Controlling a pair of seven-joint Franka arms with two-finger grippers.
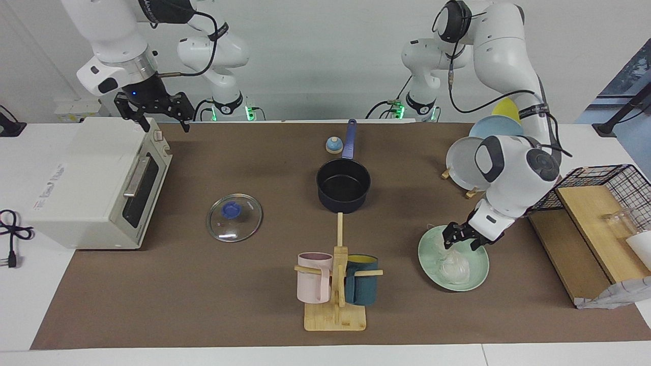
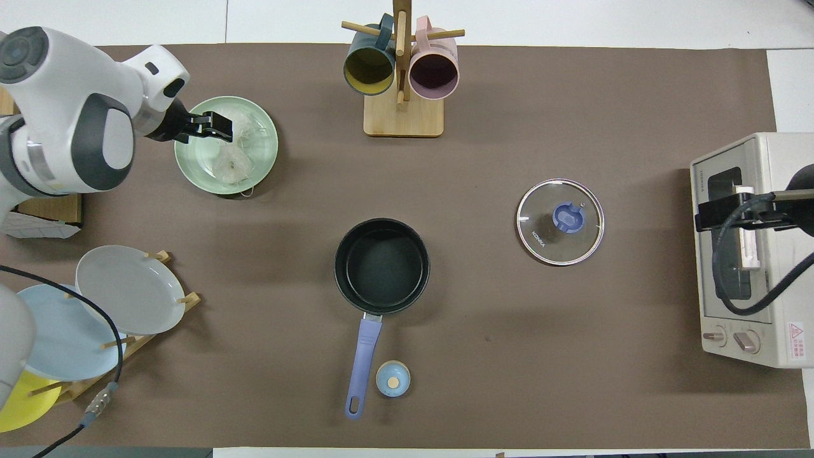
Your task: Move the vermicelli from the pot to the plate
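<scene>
Right gripper [image 1: 153, 115]: waits over the white toaster oven [image 1: 91, 183], fingers spread, holding nothing.
Small dark navy saucepan with long blue handle [image 1: 343, 185]: mid-table, looks empty.
Whitish translucent vermicelli clumps [image 1: 454, 263]: lying on the round pale mint-green plate [image 1: 475, 279].
Left gripper [image 1: 462, 239]: fingers apart just above the noodles, which sit directly below it; probably let go, though stray strands may cling.
View difference: the facing view shows the gap to the noodles, the overhead view [image 2: 234, 159] just overlaps them.

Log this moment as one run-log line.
left gripper: open, over plate | vermicelli: on plate, released | pot: empty | right gripper: open, waiting over oven
</scene>
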